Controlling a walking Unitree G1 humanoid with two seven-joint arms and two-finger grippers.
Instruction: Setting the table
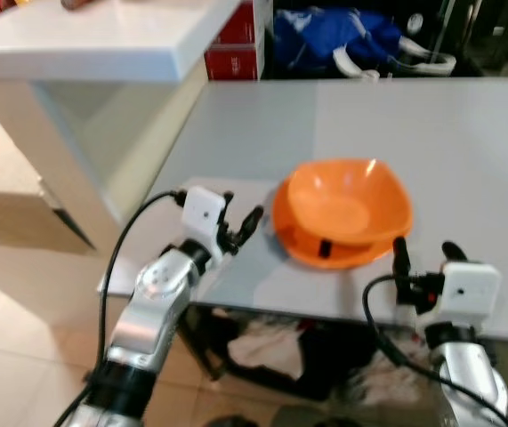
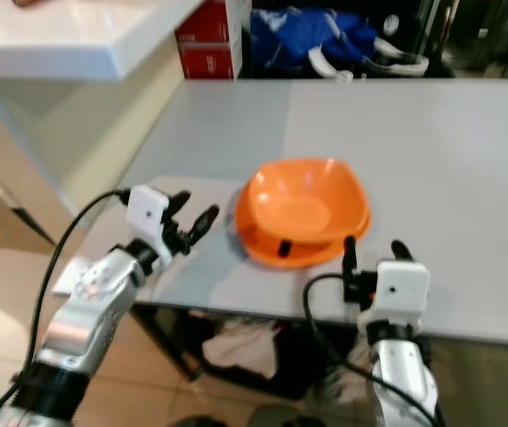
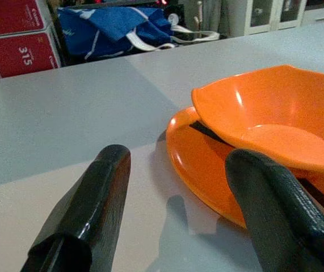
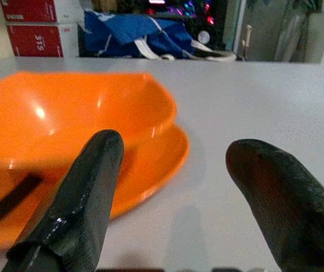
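Black fingers (image 3: 88, 221) and, at the far left, red boxes (image 3: 20, 38) reading "315".

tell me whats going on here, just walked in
A humanoid robot stands at the near edge of a grey table, setting it. An orange bowl sits on an orange plate, with a black strip lying on the plate under the bowl. The left gripper is open beside the plate's left rim, and the right gripper is open at the near right of the plate. Neither holds anything at this moment.
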